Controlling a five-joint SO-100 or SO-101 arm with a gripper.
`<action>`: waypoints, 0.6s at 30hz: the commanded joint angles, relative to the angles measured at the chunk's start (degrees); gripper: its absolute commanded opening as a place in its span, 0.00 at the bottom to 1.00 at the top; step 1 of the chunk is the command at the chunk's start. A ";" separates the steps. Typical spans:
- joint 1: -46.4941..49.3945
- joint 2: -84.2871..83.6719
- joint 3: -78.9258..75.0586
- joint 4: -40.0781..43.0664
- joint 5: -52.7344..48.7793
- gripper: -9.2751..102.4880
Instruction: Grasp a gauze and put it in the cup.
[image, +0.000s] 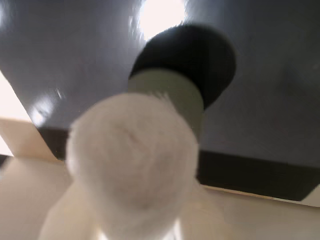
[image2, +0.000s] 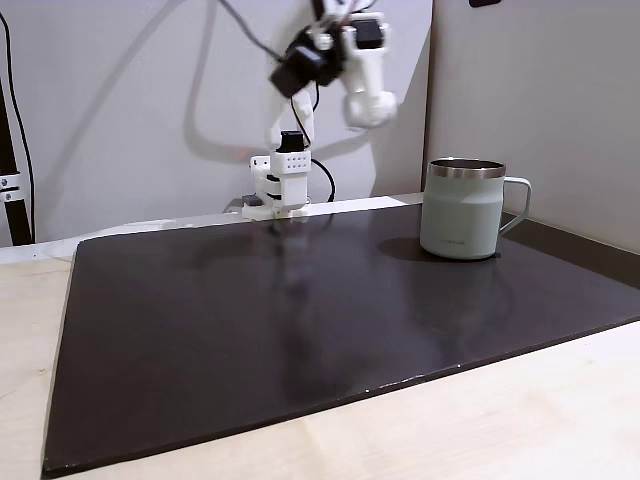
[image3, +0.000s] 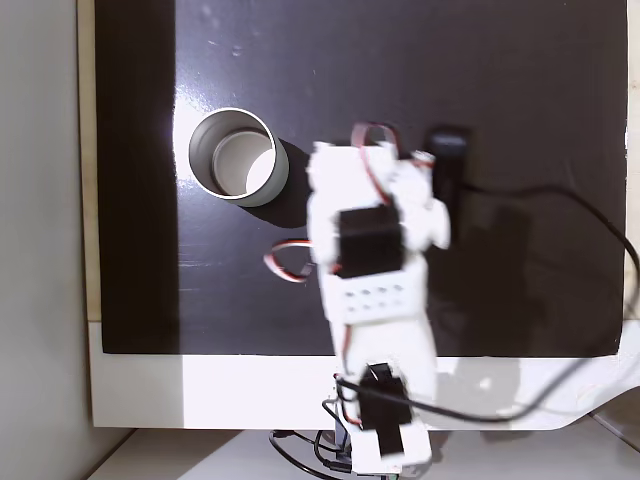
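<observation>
In the wrist view my gripper (image: 132, 220) was clenched on the gauze (image: 131, 160), its white fuzzy end close to the lens, held in the air. The cup (image2: 463, 208) stood upright on the dark mat (image2: 300, 330), beyond the gauze.

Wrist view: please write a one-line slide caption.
Small white fabric gauze roll held close to camera, pale mint-green mug beyond on dark mat.

cup (image2: 462, 210) on mat (image2: 250, 330), arm (image2: 345, 60) above
</observation>
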 joint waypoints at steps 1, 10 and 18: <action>-4.22 -5.27 -11.25 1.14 0.00 0.08; -9.93 -19.25 -23.99 0.26 -1.23 0.08; -14.68 -29.36 -35.16 0.26 -4.22 0.08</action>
